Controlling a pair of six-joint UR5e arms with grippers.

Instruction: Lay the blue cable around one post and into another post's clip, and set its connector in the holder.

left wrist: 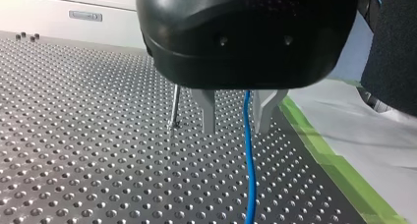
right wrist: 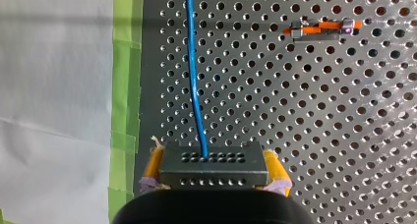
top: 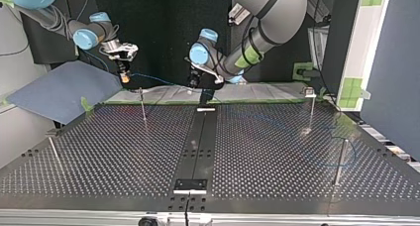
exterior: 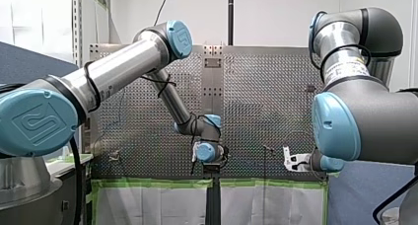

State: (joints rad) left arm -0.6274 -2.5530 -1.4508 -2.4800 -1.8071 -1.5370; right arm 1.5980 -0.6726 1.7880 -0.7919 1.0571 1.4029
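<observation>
**Blue cable (top: pixel 153 80) strung along the far edge of the perforated table (top: pixel 124 151), top view.**

Left to right: the fingertips of my right gripper (top: pixel 124 76) are too small to read in the top view. The right wrist view shows its yellow pads (right wrist: pixel 153 167) clamped on the two ends of the dark connector (right wrist: pixel 214 165), whose underside is hidden by the gripper body. The cable leaves the connector's perforated face and runs straight ahead, its long axis along the green tape (right wrist: pixel 125 62); its far end is cut off. It reaches my left gripper (top: pixel 191 84), whose metal fingers (left wrist: pixel 209 111) stand apart. The cable passes between them with a gap on each side. Further right, a faint blue line near a post (top: pixel 339 161) is hard to trace.
</observation>
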